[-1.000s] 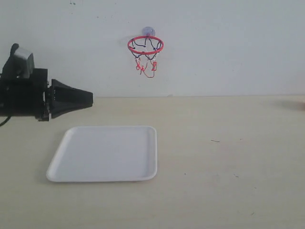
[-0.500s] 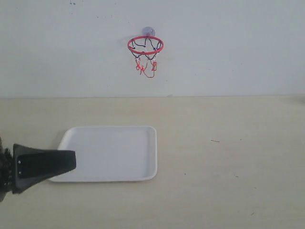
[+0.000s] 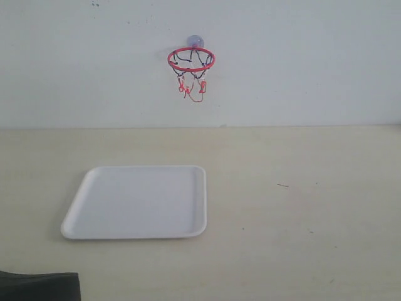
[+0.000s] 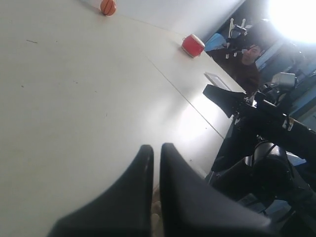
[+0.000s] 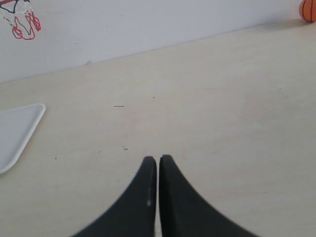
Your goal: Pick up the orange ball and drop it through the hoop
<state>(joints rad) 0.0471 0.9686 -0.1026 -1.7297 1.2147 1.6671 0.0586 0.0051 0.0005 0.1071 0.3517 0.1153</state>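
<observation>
Meeting a white wall (image 3: pixel 301 63), the pale tabletop (image 3: pixel 301 207) bears the orange ball (image 5: pixel 308 10); left gripper (image 4: pixel 157 146) and right gripper (image 5: pixel 157 158) are closed.

the ball (image 4: pixel 108 7) is orange, the hoop (image 3: pixel 191 59) has a red ring with black-and-red net, the tray (image 3: pixel 138 200) is white and the table (image 3: pixel 301 207) is pale beige.

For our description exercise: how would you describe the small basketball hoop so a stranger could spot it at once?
Start at the plain white wall behind the pale tabletop. High on it, above the flat white rectangular tray, hangs the miniature hoop. Its red ring and ragged red-and-black string net set it apart.
</observation>
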